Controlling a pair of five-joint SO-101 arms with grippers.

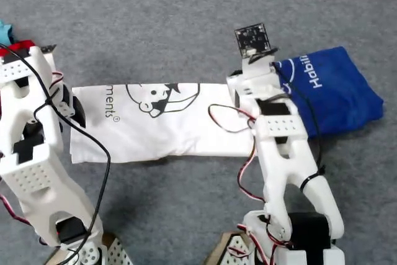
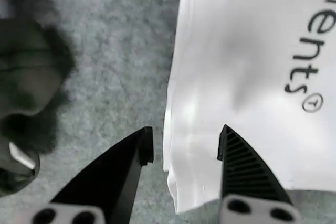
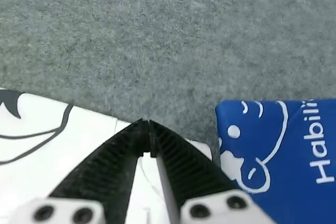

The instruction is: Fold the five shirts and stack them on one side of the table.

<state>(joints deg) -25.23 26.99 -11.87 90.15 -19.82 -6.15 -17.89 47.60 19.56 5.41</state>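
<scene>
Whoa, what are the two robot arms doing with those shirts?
Two robot arms are working on a white shirt that lies flat, folded into a long strip, on the grey table. The left tool is open and straddles the edge at one end. The right tool is shut over the other end; I can't tell if it pinches cloth. A blue shirt already lies folded just past that end.

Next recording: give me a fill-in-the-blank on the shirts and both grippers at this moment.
1. The left gripper hangs over the white shirt edge with its fingers ___.
2. The right gripper has its fingers ___.
3. The second shirt, lying by the right gripper, is ___.
Missing words: open; shut; blue.
</scene>
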